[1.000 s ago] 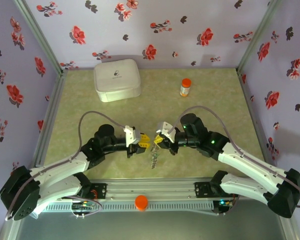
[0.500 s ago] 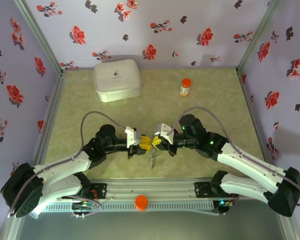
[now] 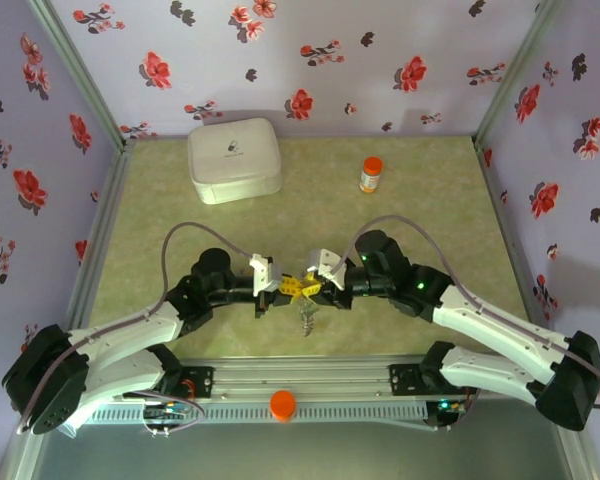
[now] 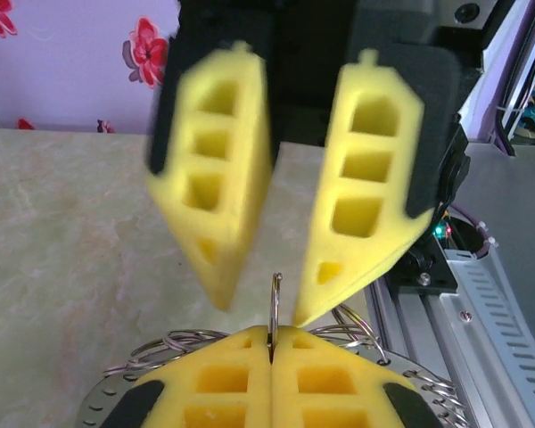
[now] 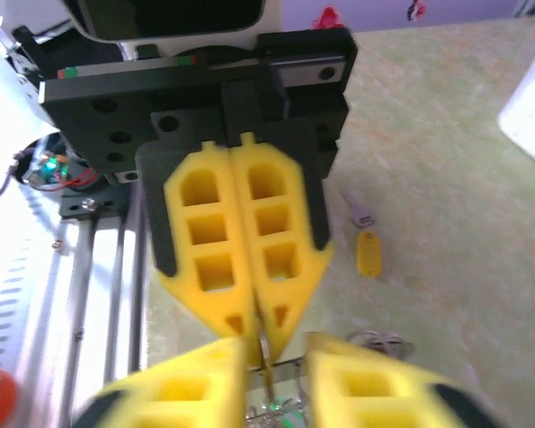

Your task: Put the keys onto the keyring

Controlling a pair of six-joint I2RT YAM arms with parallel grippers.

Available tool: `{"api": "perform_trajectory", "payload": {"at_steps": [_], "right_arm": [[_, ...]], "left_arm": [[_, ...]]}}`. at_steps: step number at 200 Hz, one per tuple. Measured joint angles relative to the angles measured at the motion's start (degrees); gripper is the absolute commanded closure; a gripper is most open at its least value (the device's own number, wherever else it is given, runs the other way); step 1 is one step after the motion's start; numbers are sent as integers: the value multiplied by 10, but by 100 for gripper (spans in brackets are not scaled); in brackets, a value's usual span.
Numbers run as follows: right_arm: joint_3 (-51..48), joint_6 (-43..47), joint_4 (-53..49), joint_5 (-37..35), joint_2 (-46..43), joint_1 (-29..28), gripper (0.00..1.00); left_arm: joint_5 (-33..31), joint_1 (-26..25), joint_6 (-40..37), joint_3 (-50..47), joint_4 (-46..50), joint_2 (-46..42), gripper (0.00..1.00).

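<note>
Left fingers (image 4: 218,379) are pressed flat together, and they are pinching a thin metal loop (image 4: 275,299) that stands straight up out of the seam between them. Directly opposite, tip to tip, the right fingers (image 4: 366,178) are spread, one on each side of that loop, with a clear gap on both sides and no contact that shows.

From the right wrist it is the same meeting seen the other way: the shut left pair comes down from above, the loop pokes out under its tips, and the right pair stands wide on either side of it.

The keyring (image 4: 107,397) sits just under the left fingers, its grey dotted band curving out to both sides of them. Silver wire rings (image 4: 187,343) are bunched on top of it, right against the fingertips. Whether the pinched loop belongs to the keyring or to those rings cannot be told.

A yellow-tagged key (image 5: 368,252) lies flat on the bench (image 3: 430,220), off to one side of the shut left pair and apart from both sets of fingers.

From above, the two sets of fingers meet at mid-bench. A white case (image 3: 235,158) and an orange-capped bottle (image 3: 370,174) stand well beyond them.
</note>
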State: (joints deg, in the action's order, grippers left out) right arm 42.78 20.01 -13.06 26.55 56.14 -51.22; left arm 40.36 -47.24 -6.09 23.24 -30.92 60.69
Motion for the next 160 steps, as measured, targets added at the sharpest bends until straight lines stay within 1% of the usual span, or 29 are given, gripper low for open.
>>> {"api": "perform_trajectory", "payload": {"at_steps": [30, 64, 87, 113, 160], "right_arm": [[-12, 31, -31, -73, -45, -4, 61], [-15, 74, -82, -127, -63, -10, 63], [-26, 92, -81, -135, -63, -26, 67], [-32, 101, -61, -133, -54, -33, 72], [-33, 105, -14, -133, -37, -49, 75]], "left_arm": [[-37, -4, -35, 0, 9, -11, 100], [-116, -26, -114, -9, 24, -33, 100], [-148, -36, -162, -17, 27, -35, 100], [-163, -46, -194, -19, 30, -35, 100], [-163, -49, -204, -21, 24, -35, 100]]}}
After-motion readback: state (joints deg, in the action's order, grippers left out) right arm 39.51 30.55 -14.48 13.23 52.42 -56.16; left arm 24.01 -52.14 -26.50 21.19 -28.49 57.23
